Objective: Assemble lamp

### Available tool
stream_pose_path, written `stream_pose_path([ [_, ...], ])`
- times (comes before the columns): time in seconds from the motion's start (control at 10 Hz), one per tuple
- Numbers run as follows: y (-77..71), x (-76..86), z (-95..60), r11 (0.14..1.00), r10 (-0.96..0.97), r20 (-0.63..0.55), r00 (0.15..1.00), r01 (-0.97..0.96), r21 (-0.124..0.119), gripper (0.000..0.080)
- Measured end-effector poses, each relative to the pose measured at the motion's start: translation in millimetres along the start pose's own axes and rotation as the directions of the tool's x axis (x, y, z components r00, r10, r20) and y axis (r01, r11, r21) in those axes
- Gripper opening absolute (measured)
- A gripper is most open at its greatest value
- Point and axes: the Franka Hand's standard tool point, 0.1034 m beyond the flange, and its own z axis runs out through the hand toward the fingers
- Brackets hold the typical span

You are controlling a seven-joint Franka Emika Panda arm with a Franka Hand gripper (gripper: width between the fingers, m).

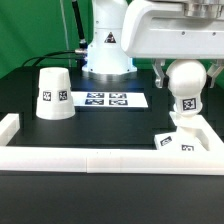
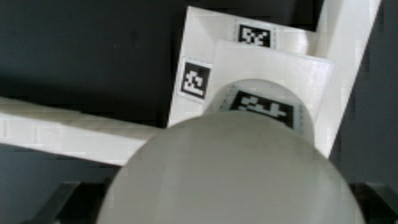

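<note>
My gripper is shut on the ball of the white bulb and holds it upright with the tagged neck pointing down. The flat square base lies right under it at the exterior view's right, by the front rail. I cannot tell whether the neck touches the base. The tapered shade stands mouth down at the exterior view's left, apart from the gripper. In the wrist view the bulb fills the foreground, with the tagged base beyond it. My dark fingers barely show at the bulb's sides.
The marker board lies in the middle in front of the arm's white pedestal. A long white border rail runs along the front with short arms at both ends; it also shows in the wrist view.
</note>
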Motion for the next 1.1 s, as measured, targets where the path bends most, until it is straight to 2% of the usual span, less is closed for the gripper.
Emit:
stream_pose_path([
  [0.5,1.0,-0.1,0.8,1.000,0.008,-0.001,1.000,-0.008,0.000,0.0577],
  [0.7,-6.4,1.9,-3.0,0.998,0.052,-0.050,0.997,-0.053,-0.032,0.0577],
  [1.1,-7.3,4.6,-4.0,0.997,0.067,-0.086,0.994,-0.071,-0.034,0.0577],
])
